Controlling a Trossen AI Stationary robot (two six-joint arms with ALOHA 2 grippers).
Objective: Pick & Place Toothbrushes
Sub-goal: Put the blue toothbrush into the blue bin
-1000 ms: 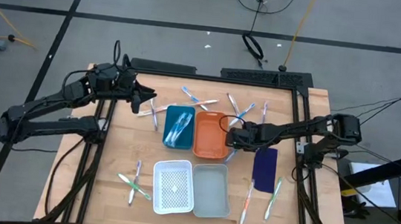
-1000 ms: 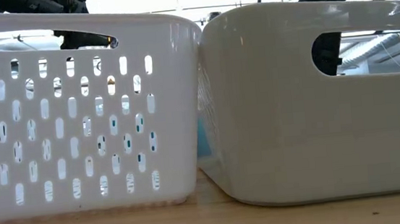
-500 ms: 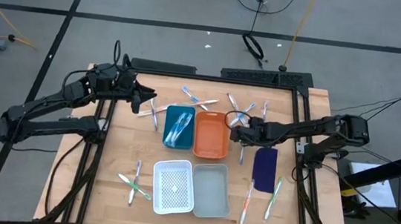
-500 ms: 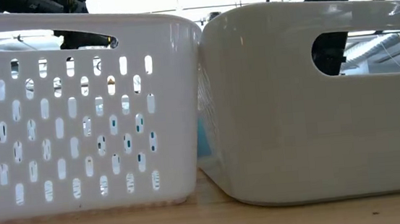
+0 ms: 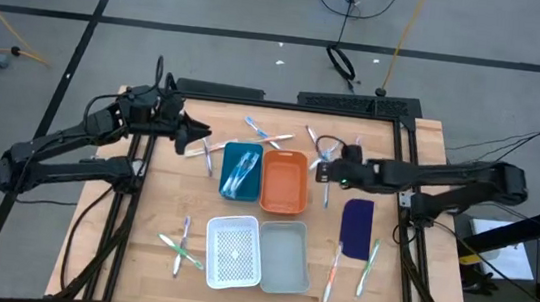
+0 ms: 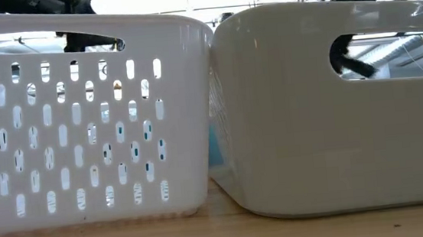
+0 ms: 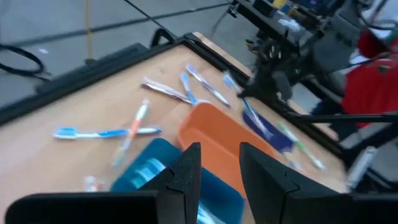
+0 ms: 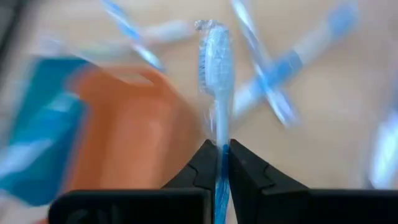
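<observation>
A: What has changed at the right gripper (image 8: 217, 163)?

B: A blue-and-white toothbrush (image 8: 215, 74) is now pinched between its jaws, which are closed tight on the handle; a second ago the jaws stood partly open beside the orange tray (image 5: 285, 181), so the grasp has just been made; the arm has also been raised.

A: Where is the brush held?

B: Above the wood just right of the orange tray, bristles pointing away from the wrist; it is lifted clear of the table.

A: And the left gripper (image 7: 217, 163)?

B: It is held unchanged near the table's far-left corner, jaws part-open with nothing seen between them.

A: What remains?

B: Toothbrushes are already lying in the blue tray (image 5: 240, 170); others are still scattered along the far edge, the near-left corner and the right edge; the held one is judged ready for carrying to a tray.
</observation>
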